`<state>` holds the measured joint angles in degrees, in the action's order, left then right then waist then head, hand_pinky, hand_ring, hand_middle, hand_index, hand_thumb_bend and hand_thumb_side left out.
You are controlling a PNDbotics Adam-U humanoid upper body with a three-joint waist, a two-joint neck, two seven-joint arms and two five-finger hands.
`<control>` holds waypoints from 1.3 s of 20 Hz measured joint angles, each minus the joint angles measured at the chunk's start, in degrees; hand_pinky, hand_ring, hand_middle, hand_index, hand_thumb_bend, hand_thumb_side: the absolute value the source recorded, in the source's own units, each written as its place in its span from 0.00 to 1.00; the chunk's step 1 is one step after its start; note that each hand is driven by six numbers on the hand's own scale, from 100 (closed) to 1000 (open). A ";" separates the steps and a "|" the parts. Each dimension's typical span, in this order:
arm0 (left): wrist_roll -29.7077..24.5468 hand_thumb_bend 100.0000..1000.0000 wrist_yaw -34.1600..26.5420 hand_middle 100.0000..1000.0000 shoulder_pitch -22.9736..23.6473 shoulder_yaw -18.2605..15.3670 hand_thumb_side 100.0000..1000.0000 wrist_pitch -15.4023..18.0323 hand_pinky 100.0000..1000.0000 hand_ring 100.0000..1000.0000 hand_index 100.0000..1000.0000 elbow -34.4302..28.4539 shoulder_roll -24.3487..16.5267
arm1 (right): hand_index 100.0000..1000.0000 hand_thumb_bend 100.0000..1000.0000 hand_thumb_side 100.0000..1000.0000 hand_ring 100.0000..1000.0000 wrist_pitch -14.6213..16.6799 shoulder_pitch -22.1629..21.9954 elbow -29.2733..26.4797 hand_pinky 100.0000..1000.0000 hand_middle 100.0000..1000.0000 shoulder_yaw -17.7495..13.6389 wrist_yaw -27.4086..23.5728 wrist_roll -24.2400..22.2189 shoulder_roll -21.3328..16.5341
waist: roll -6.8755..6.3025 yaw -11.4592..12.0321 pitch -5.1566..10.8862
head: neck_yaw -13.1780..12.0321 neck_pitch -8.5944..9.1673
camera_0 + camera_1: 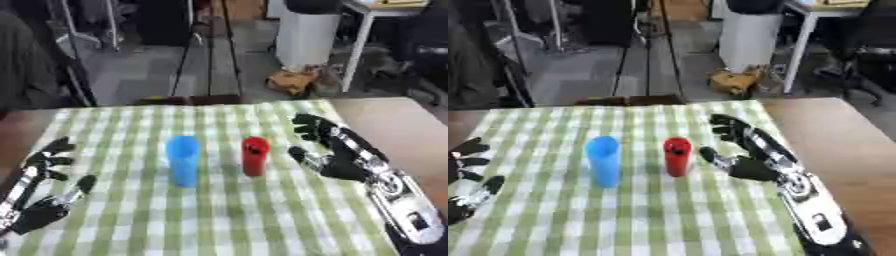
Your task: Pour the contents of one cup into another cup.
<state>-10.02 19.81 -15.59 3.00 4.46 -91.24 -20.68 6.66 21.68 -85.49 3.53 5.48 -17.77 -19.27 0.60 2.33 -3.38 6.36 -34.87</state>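
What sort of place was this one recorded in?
Probably a lab or workshop: beyond the table's green checked cloth are tripod legs, a white bin and a white desk leg on a carpeted floor.

**Layout on the table**

Two cups are stood upright near the middle of the table, on the cloth laid over it. The taller cup is placed to the left, the shorter cup just beside it on the right, not touching. The right hand is held just right of the shorter cup, apart from it, palm turned toward it. The left hand is seen at the near left corner, well apart from both cups.
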 measured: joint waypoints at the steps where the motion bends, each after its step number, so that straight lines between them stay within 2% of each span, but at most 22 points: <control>1: -0.01 0.39 0.00 0.86 0.00 0.00 0.51 -0.01 0.66 0.80 0.94 0.00 0.00 | 0.96 0.38 0.38 0.90 0.01 0.01 0.21 0.90 0.89 0.00 0.00 0.01 0.09 | -0.02 0.01 0.00 | 0.00 0.00; 7: -0.10 0.39 0.00 0.86 -0.06 0.02 0.50 -0.09 0.66 0.80 0.94 0.00 0.04 | 0.95 0.40 0.38 0.89 0.34 1.21 3.38 0.90 0.88 0.06 0.54 -0.28 0.60 | -0.20 0.19 -0.01 | 0.10 0.00; 15: -0.20 0.39 0.00 0.86 -0.32 0.06 0.50 -0.16 0.66 0.80 0.94 0.00 0.08 | 0.95 0.44 0.39 0.90 1.72 4.08 9.62 0.91 0.88 0.56 3.78 -0.53 1.69 | -0.78 0.78 -0.31 | 0.54 0.25; 26: -0.27 0.38 0.00 0.86 -0.91 0.37 0.50 -0.17 0.66 0.80 0.94 -0.01 0.53 | 0.95 0.47 0.39 0.90 4.13 7.67 18.99 0.91 0.88 -0.14 8.34 1.49 4.27 | -1.49 1.58 -0.95 | 1.25 0.54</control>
<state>-10.29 19.81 -16.50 3.37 4.29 -91.25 -20.15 10.79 29.35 -66.50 3.39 13.82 -16.28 -15.01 -0.89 3.91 -4.33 7.61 -34.33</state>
